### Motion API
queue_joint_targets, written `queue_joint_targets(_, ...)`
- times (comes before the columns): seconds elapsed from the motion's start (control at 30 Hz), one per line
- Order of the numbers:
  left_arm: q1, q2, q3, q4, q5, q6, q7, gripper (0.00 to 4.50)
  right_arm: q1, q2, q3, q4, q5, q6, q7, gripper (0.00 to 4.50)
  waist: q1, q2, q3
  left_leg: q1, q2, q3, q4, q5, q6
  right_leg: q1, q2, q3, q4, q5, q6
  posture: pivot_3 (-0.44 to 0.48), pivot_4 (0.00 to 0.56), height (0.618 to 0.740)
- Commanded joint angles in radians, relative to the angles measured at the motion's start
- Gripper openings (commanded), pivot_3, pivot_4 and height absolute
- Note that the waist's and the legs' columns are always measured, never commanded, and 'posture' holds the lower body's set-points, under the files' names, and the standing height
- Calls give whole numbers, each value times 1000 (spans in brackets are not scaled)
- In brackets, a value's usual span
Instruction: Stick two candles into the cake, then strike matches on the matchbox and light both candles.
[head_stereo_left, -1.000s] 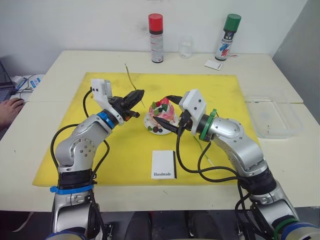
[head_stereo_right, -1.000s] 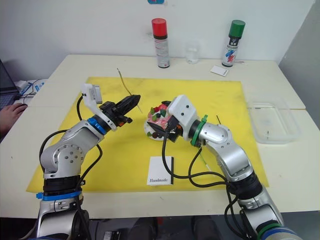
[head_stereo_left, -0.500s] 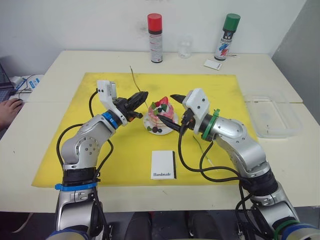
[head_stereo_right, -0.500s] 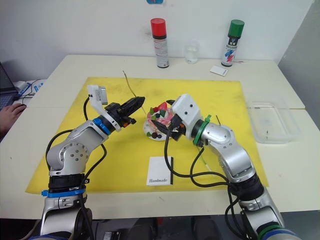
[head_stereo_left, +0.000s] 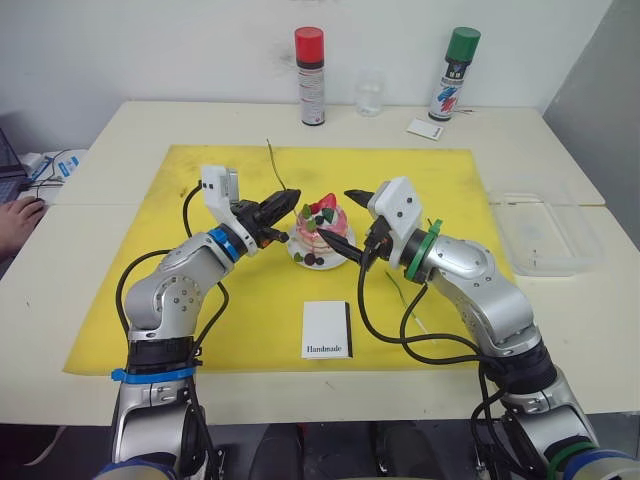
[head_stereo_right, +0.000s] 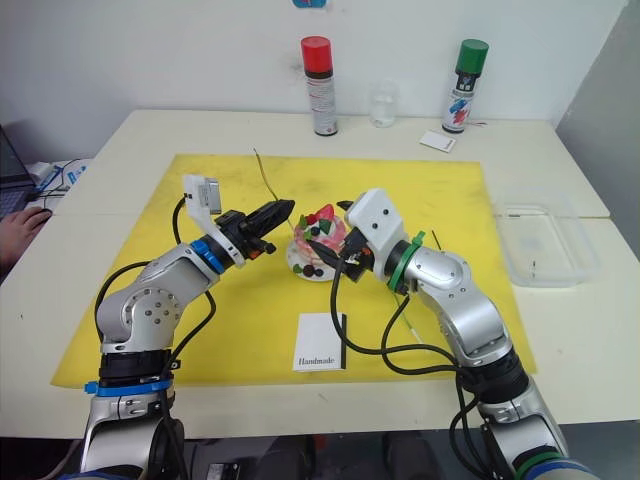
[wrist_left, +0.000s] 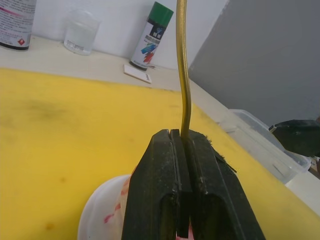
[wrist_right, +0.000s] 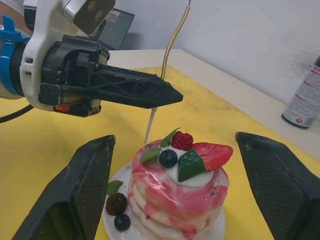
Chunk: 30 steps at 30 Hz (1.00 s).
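Gold wavy candle (wrist_right: 172, 42) pinched upright by left gripper (wrist_right: 167, 95), aimed at pink-white cake (wrist_right: 180, 187); right gripper (wrist_right: 177, 190) wide open, empty, w/ 2 fingers straddling it.

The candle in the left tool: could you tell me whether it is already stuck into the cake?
Not yet. The candle is pinched in the shut left tool, its whitish lower end hanging in the air beside the cake, above the plate.

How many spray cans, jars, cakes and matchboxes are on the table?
Spray cans: 2
Jar: 1
Cake: 1
Matchbox: 1
Total: 5
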Motion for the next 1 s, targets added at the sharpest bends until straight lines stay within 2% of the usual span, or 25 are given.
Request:
queue_joint_targets(0.03,-16,4,5,-1,11,-28,-18,0,-6,2,-18,-48,-3,-7,-4,4033,0,0,0,0,0,0,0,0,0,0,0,0,0,0,0,0,150,740)
queue_joint_targets(0.37,-48,-2,10,39,32,-55,-34,0,6,8,-12,-67,4,6,-7,4033,0,0,0,0,0,0,0,0,0,0,0,0,0,0,0,0,150,740)
queue_joint_targets(1.0,-18,-21,-9,28,47,-58,-42,0,10,13,-21,-85,2,23,-20,4033,-1,0,0,0,0,0,-1,0,0,0,0,0,0,0,0,0,150,740)
